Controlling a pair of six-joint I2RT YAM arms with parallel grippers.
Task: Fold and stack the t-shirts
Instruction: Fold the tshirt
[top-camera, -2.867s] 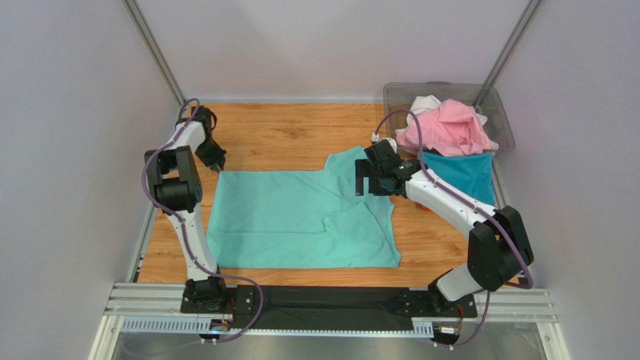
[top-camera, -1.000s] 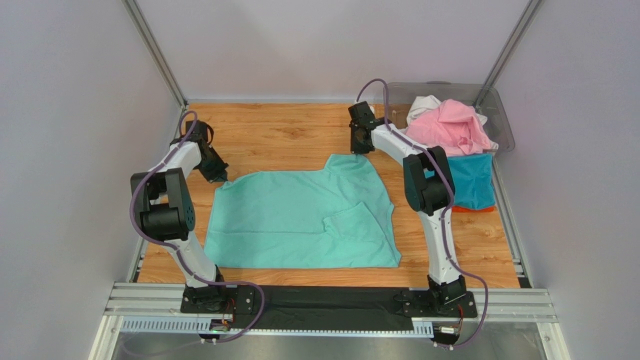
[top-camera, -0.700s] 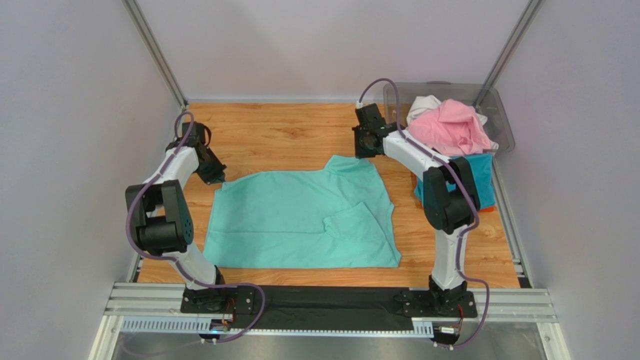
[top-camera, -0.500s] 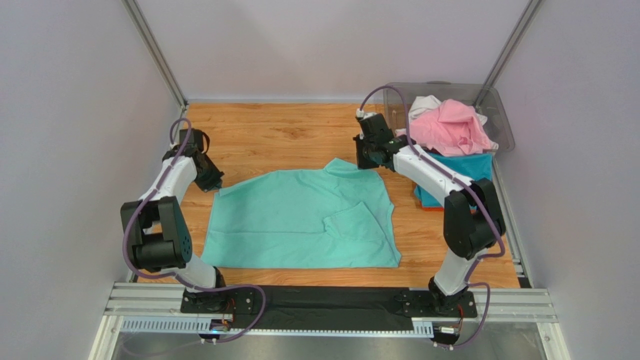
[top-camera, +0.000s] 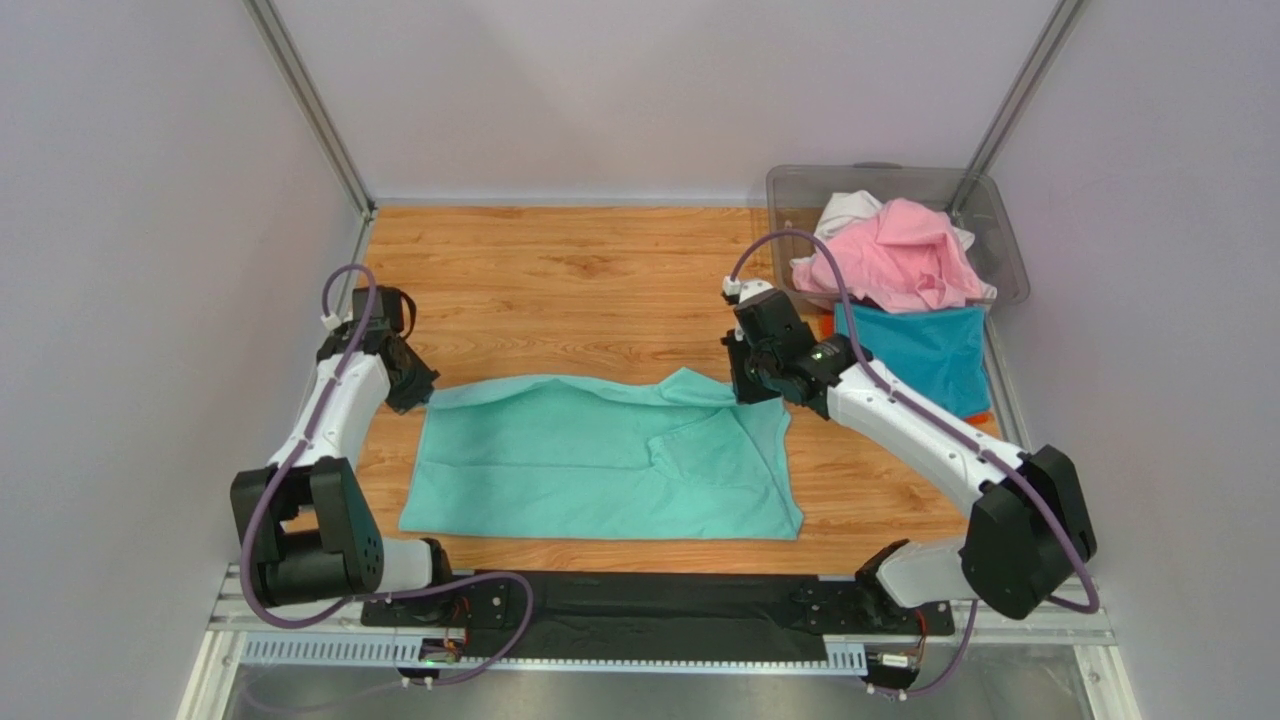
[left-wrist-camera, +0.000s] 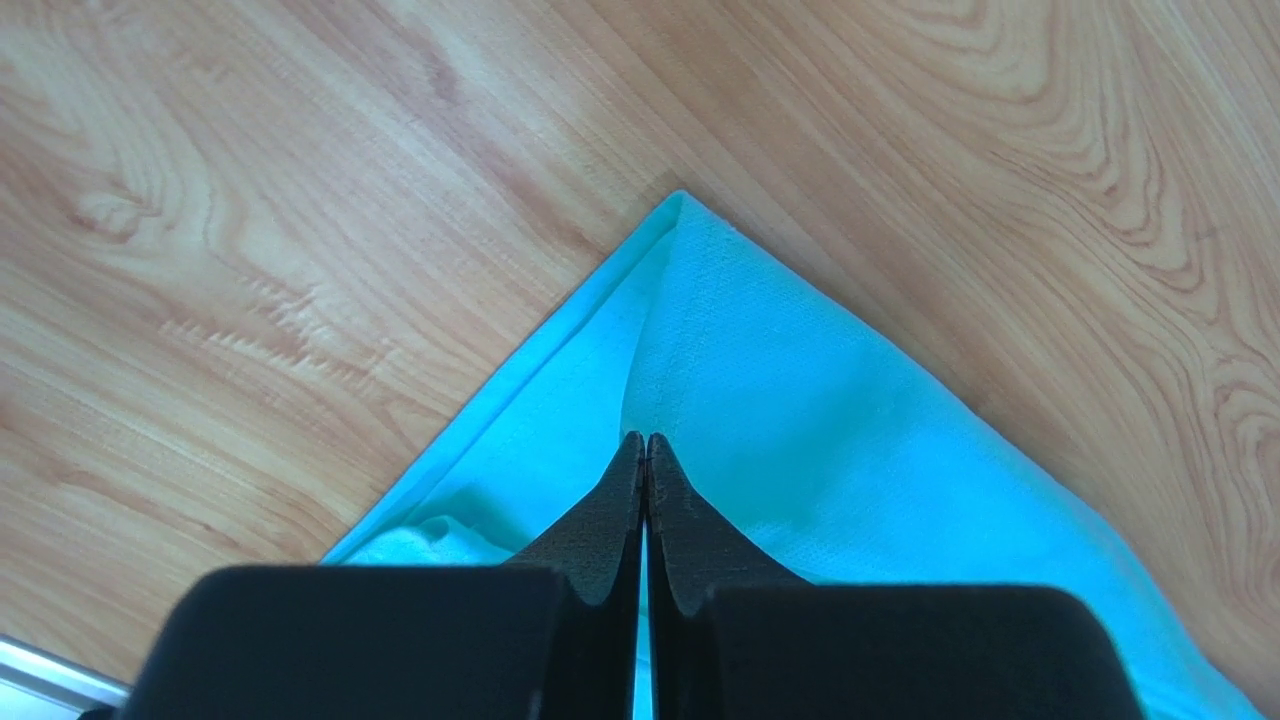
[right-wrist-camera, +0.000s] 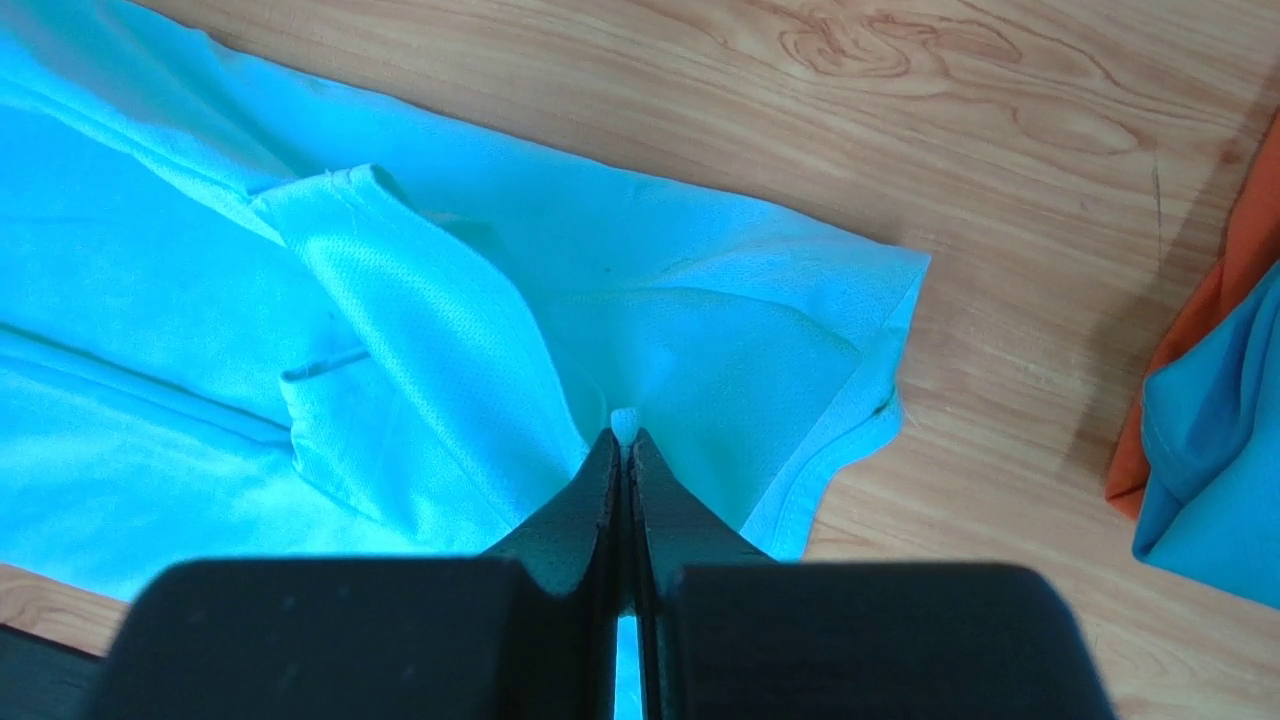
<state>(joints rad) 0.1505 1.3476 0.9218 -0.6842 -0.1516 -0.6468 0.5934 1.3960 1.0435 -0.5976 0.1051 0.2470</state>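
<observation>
The mint green t-shirt (top-camera: 601, 462) lies across the middle of the wooden table, its far edge lifted and drawn toward the near side. My left gripper (top-camera: 410, 384) is shut on the shirt's far left corner; in the left wrist view the cloth (left-wrist-camera: 842, 435) rises to the closed tips (left-wrist-camera: 645, 440). My right gripper (top-camera: 753, 384) is shut on the far right edge beside the folded-in sleeve (right-wrist-camera: 406, 300), with a nub of cloth pinched at the tips (right-wrist-camera: 622, 434). Other t-shirts lie at the right: teal blue (top-camera: 932, 353) on orange (top-camera: 978, 419).
A clear grey bin (top-camera: 1010, 228) at the back right corner holds a pink shirt (top-camera: 899, 255) and a white one (top-camera: 851, 206). The teal shirt (right-wrist-camera: 1217, 450) and orange shirt (right-wrist-camera: 1229, 248) lie close to the right of my right gripper. Grey walls enclose the table.
Both grippers have come from the far side toward the near edge, carrying the shirt's far edge with them. The shirt now covers a shorter strip of table.
</observation>
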